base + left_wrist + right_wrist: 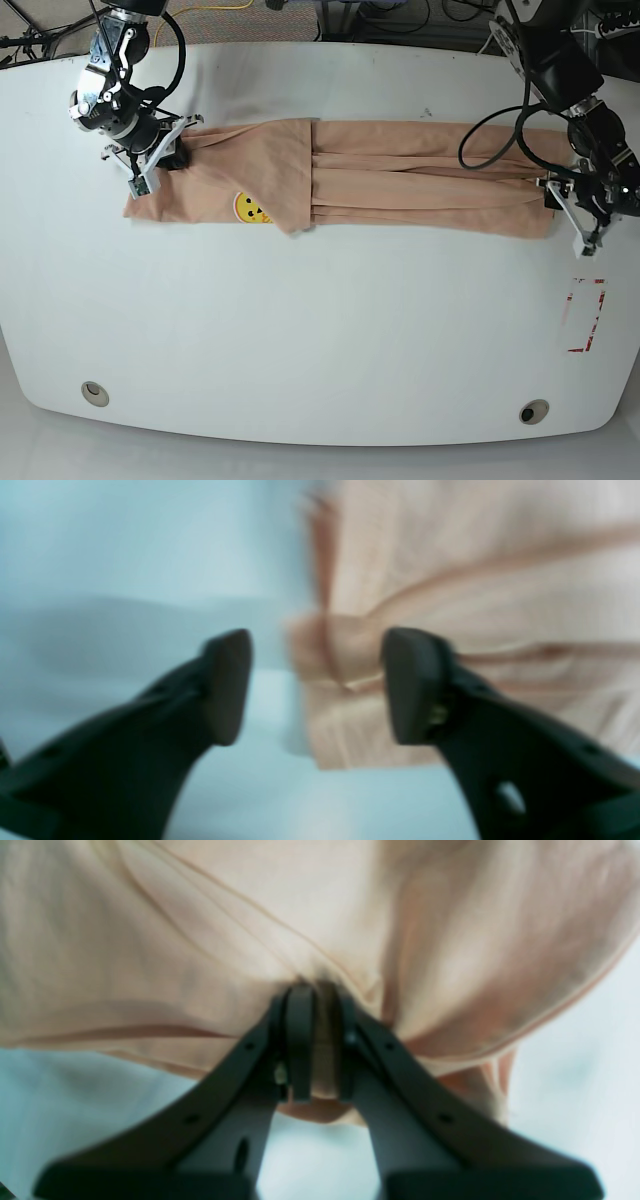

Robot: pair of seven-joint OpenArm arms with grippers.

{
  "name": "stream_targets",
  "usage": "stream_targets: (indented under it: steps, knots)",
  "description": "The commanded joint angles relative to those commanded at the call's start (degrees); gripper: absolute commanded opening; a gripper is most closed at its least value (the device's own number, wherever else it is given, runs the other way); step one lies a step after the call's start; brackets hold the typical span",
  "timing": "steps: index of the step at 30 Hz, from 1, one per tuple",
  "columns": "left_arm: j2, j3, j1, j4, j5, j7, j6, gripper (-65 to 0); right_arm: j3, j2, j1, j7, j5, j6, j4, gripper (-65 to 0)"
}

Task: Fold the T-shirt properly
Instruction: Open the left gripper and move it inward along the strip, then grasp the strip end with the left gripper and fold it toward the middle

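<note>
The right gripper [317, 990] is being held closed on a bunched fold of the peach-pink T-shirt [430, 190], near the left end of the garment in the base view. The left gripper [317, 685] is being held open at the garment's other end, at the right of the base view; in the left wrist view, one fingertip is being seen over the cloth and the other over the pale surface [320, 330] beside the cloth's edge.

The T-shirt is being spread as a long, narrow band across the upper part of the base view, from the left side to the right side. Along its right half, several lengthwise folds and layered edges are being shown. Near the middle, a flap [290, 170] is being laid over the band, its lower corner being pointed slightly past the lower edge. Just left of that corner, the yellow smiling emoji print [250, 208] is being partly covered by the cloth.

In the right wrist view, loose folds are being raised around the closed fingertips. In the lower right of the base view, red-and-white markings [587, 315] are being displayed on the surface. The left wrist view is being blurred.
</note>
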Motion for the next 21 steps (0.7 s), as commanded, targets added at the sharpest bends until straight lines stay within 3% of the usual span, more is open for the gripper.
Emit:
stream_targets:
  steps: [4, 7, 11, 15, 21]
  knots:
    - [-0.3, -2.6, 0.3, -1.1, -4.0, 0.0, 0.0, -25.1, -0.1, 0.0, 0.0, 0.0, 0.1, 0.00, 0.0, -57.7]
    - [-2.7, -3.0, 0.6, -3.8, -8.9, 0.0, 0.0, -25.1, -0.1, 0.0, 0.0, 0.0, 0.1, 0.00, 0.0, -57.7]
    - [-6.0, -3.2, 3.3, -9.6, -18.5, -0.2, 0.0, -25.1, -0.1, -0.1, 0.0, 0.0, 0.1, 0.00, 0.0, -57.7]
    - [-7.0, -3.1, 4.0, -13.9, -27.0, -0.3, 0.0, -25.3, -0.2, -0.2, 0.0, 0.0, 0.2, 0.00, 0.0, -57.7]
    - [-6.8, -2.8, 5.7, -15.6, -29.9, -0.3, 0.0, -25.3, -0.2, -0.2, 0.0, 0.0, 0.2, 0.00, 0.0, -57.7]
